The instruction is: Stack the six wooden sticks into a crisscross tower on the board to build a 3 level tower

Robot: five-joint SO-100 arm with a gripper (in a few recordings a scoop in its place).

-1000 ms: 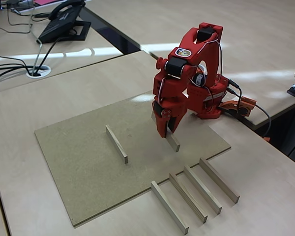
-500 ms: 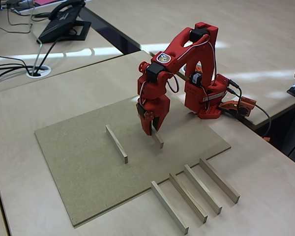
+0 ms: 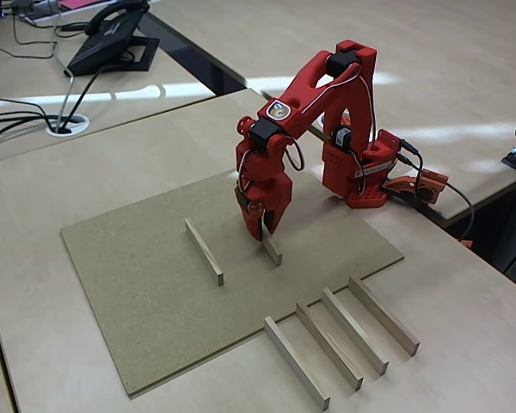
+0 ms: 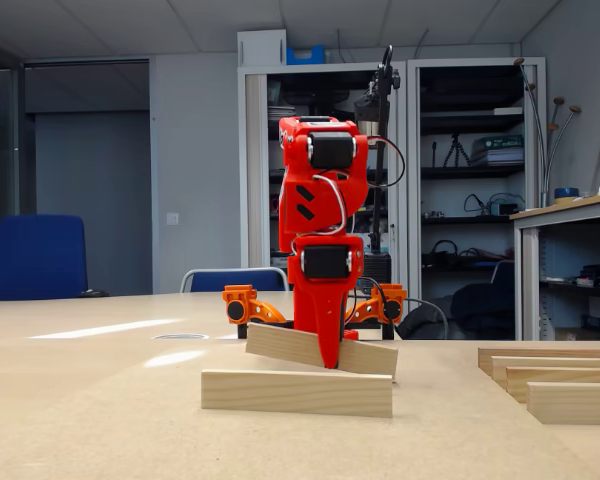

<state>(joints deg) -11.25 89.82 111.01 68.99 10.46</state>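
Gripper pinching stick above board, stick tilting. Level it, align parallel to placed stick, then release.

No readable text in either fixed view. Only candidate is a round sticker on the red arm's upper link, mid-frame: a light disc with dark and yellow marks, too small to read. Desk phone at upper left shows no legible keys or brand. Boxes on the cabinet shelves at upper right are blurred, nothing legible.
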